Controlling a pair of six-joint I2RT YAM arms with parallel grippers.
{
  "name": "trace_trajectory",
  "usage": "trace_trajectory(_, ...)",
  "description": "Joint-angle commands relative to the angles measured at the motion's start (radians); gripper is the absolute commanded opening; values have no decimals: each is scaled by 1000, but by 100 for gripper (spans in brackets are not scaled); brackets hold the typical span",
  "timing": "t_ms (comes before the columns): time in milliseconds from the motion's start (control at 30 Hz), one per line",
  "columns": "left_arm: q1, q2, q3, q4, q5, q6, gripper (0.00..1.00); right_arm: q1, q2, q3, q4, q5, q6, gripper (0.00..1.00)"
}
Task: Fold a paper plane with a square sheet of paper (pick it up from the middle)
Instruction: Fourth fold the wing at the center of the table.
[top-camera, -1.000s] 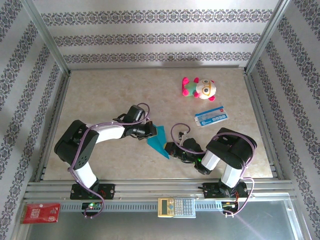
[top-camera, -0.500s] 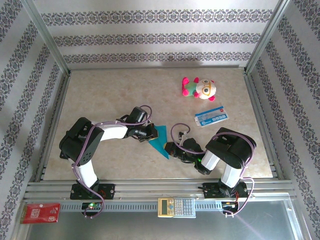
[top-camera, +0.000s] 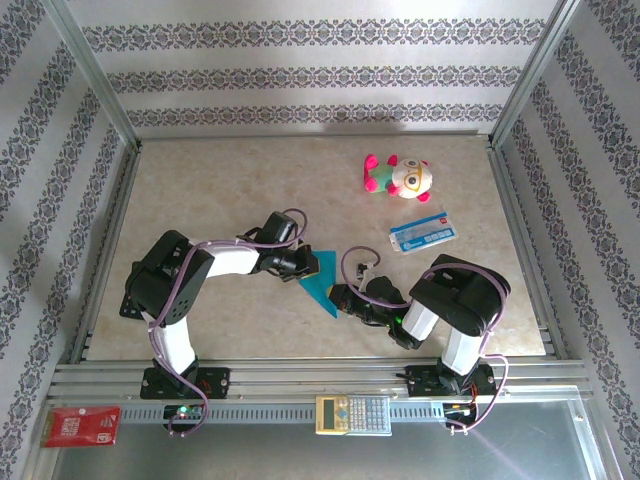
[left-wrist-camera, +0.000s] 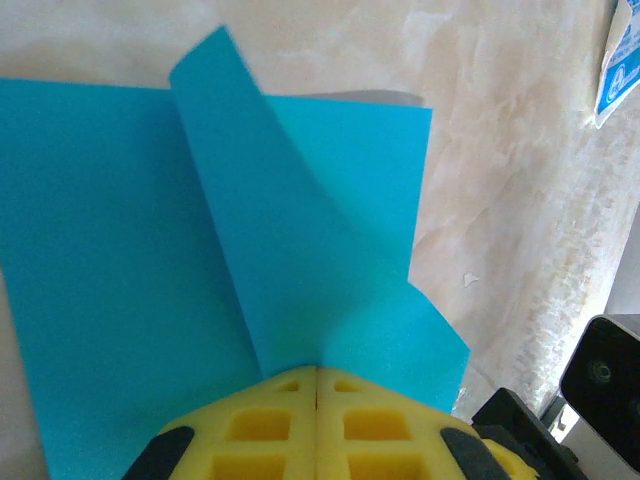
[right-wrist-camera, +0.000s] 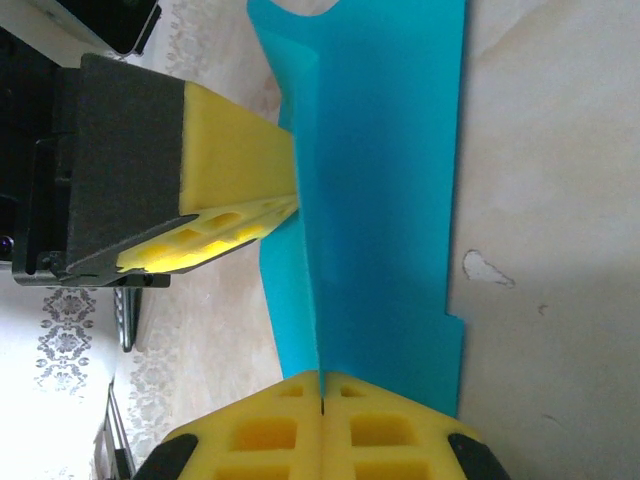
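2 tools, left tool (left-wrist-camera: 317, 374) and right tool (right-wrist-camera: 322, 380), clench paper plane (top-camera: 321, 284); long axis diagonal, tip seemingly near-right.

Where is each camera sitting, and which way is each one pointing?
Top external: above and behind the arms, looking down on the table; left arm and right arm show.
Left wrist: on the left arm, looking past the left gripper onto the teal paper.
Right wrist: on the right arm, looking past the right gripper along that paper.
Shared: both wrist views show the paper each gripper pinches.
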Motion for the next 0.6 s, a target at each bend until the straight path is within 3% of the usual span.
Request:
trace_trajectory(0,-16,24,26,31,23,2,9,16,72,16,-180,17,-1,0)
trace_trajectory(300,-20,51,43,14,19,20,13,16,83,19,-178,13,0,0)
trace_trajectory(567,-20,67,46,-79,-44,66,10,13,65,13,-191,15,-1,0)
